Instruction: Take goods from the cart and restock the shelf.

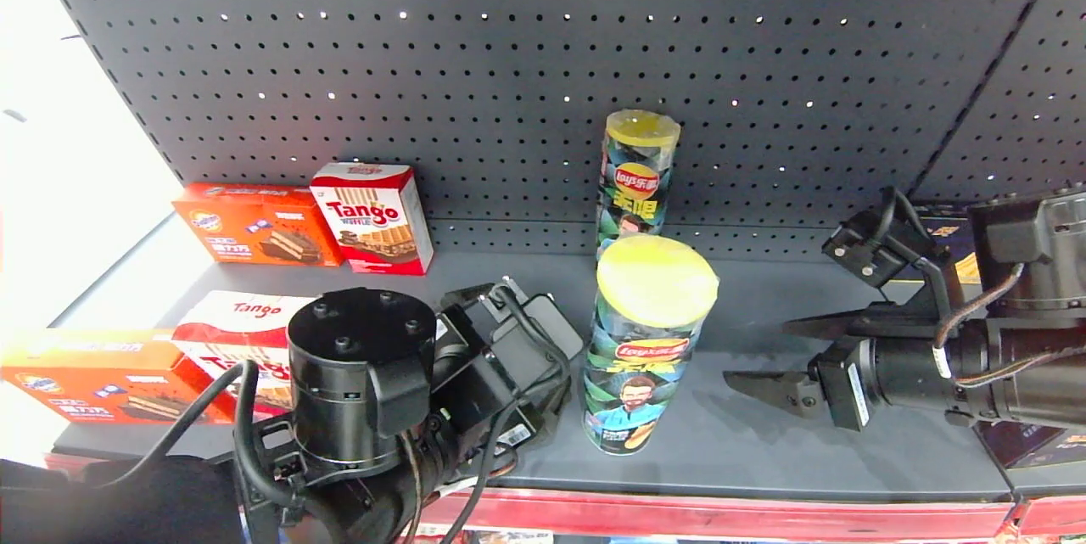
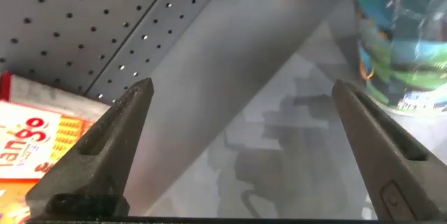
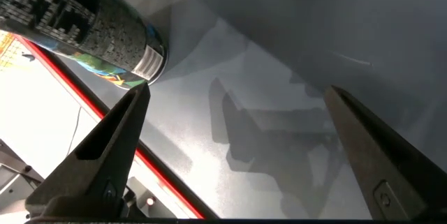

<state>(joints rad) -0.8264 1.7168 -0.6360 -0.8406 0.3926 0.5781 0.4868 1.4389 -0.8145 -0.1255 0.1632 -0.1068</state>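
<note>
Two tall chip cans with yellow lids stand on the grey shelf (image 1: 747, 442): one at the back (image 1: 638, 175) by the pegboard, one nearer the front (image 1: 646, 340). My left gripper (image 2: 242, 88) hovers low over the shelf just left of the front can (image 2: 405, 42), open with nothing between its fingers. My right gripper (image 1: 757, 352) is open just right of that can, a small gap away. In the right wrist view the right gripper (image 3: 237, 93) holds nothing, and the can (image 3: 91, 28) stands beyond one fingertip.
Wafer boxes fill the shelf's left side: an orange box (image 1: 259, 223) and a red-and-white one (image 1: 373, 217) at the back, two more (image 1: 242, 332) (image 1: 93, 374) in front. Dark packets (image 1: 950, 238) lie far right. A red strip (image 1: 721, 518) marks the front edge.
</note>
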